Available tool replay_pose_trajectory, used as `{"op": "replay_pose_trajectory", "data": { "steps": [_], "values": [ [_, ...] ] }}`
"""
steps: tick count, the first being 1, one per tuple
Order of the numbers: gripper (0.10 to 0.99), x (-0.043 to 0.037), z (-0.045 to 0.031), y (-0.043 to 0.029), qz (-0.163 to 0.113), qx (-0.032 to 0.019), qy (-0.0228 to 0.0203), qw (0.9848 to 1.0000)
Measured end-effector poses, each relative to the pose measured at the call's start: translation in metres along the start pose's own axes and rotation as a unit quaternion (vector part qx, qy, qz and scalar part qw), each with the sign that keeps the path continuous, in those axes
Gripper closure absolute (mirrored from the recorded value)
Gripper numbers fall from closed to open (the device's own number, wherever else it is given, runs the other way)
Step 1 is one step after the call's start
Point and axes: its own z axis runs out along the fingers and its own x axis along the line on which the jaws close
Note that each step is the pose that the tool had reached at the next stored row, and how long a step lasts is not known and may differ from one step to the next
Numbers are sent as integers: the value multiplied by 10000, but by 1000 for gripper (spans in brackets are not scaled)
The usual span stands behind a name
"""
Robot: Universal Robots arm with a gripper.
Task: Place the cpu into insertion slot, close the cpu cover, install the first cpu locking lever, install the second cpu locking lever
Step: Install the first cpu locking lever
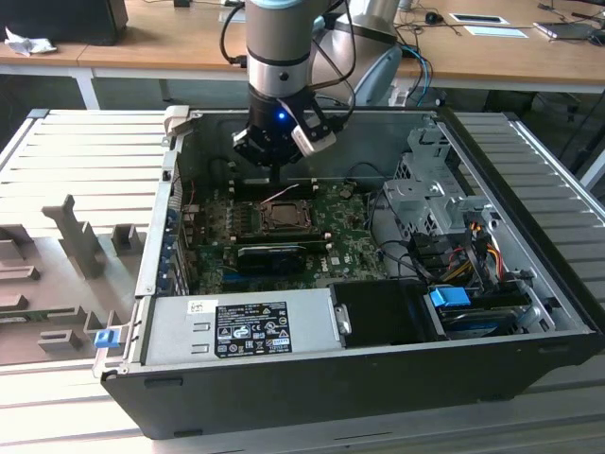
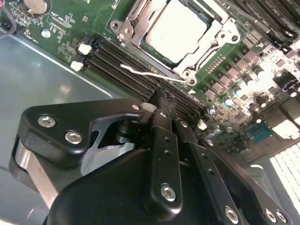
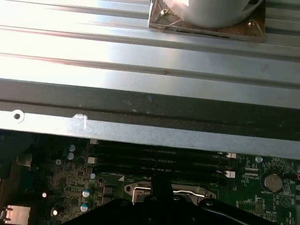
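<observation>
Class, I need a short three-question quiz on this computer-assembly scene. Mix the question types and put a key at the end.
1. True or false: the cpu lies framed by the cover.
2. In the second wrist view, what is the gripper tip nearest? A) the memory slots B) a fan C) a loose screw
3. Short answer: what colour is the board?

Key: 1 true; 2 A; 3 green.
</observation>
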Motion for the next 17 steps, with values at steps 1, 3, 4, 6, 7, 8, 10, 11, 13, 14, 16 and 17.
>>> {"op": "replay_pose_trajectory", "data": {
  "steps": [1,3,4,6,7,8,10,11,13,14,16,17],
  "values": [
    [980,-2,21,-3,-1,0,0,10000],
    [980,-6,58,-10,-2,1,0,10000],
    [980,-9,76,-13,-2,1,1,10000],
    [980,-28,115,-19,-1,0,0,10000],
    [980,-36,122,-21,-1,0,0,10000],
    [980,-48,133,-23,-1,0,0,10000],
    [980,-70,153,-27,-1,0,0,10000],
    [980,-84,161,-29,-1,0,0,10000],
    [980,-109,177,-31,-1,0,0,10000],
    [980,-118,184,-31,-1,0,0,10000],
    [980,-136,202,-29,-1,1,0,10000],
    [980,-144,211,-27,-1,1,0,10000]
  ]
}}
